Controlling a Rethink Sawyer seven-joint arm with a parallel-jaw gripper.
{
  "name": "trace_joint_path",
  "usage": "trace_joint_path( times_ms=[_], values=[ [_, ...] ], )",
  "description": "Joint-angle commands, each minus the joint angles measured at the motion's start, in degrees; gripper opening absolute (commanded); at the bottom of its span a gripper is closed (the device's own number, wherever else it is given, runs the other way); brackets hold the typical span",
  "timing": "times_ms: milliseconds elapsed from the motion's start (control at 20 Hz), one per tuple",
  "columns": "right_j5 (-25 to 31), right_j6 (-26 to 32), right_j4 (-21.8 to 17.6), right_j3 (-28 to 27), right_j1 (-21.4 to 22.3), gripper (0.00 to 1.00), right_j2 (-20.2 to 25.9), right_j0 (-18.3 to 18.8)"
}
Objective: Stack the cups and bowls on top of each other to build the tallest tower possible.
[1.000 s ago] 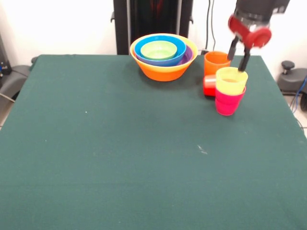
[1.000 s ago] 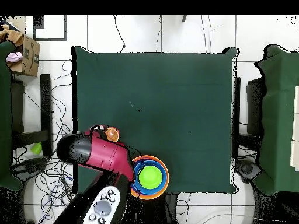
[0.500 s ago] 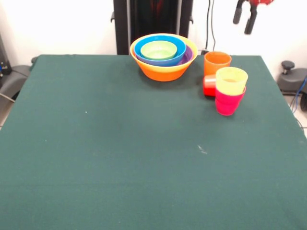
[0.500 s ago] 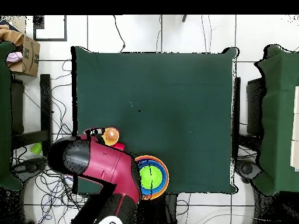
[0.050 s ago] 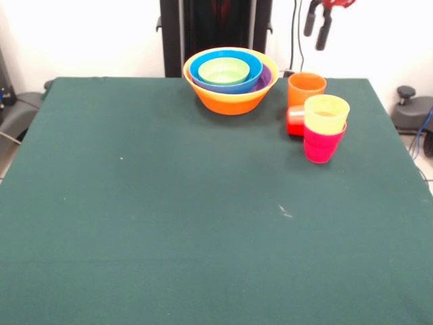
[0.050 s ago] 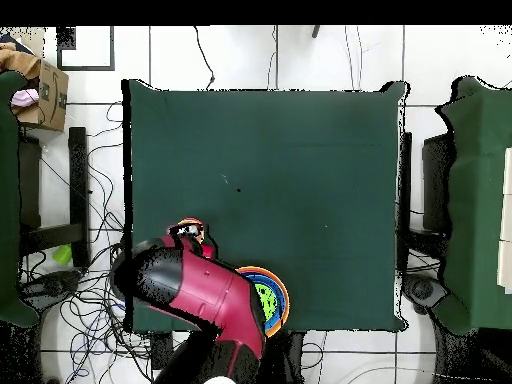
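The task looks only partly done. At the far side of the worktop the bowls sit nested: a light green bowl inside a blue bowl, a purple rim just showing, all inside the large yellow-orange bowl. To their right, the yellow cup sits in the magenta-pink cup, forming a short stack. The orange cup stands alone just behind it, and the red cup lies on its side between them. The claw hangs high above the cups, open and empty. Still left, I judge: adding the orange and red cups, and joining cups and bowls into one tower.
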State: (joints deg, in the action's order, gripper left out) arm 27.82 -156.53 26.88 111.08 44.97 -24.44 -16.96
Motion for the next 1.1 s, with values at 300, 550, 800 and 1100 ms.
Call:
trace_joint_path(
  times_ms=[300, 550, 800, 1100],
  values=[
    [-5.95, -1.22, -5.13, 6.54, -7.4, 1.0, 9.2, 1.29],
    [-5.39, -3.85, -2.58, 6.18, -7.41, 1.0, 11.75, 0.12],
    [-3.43, -3.87, -2.71, 6.34, -6.07, 1.0, 11.84, -0.04],
    [-4.42, -2.45, -3.96, 5.71, -7.11, 1.0, 11.78, 1.02]
  ],
)
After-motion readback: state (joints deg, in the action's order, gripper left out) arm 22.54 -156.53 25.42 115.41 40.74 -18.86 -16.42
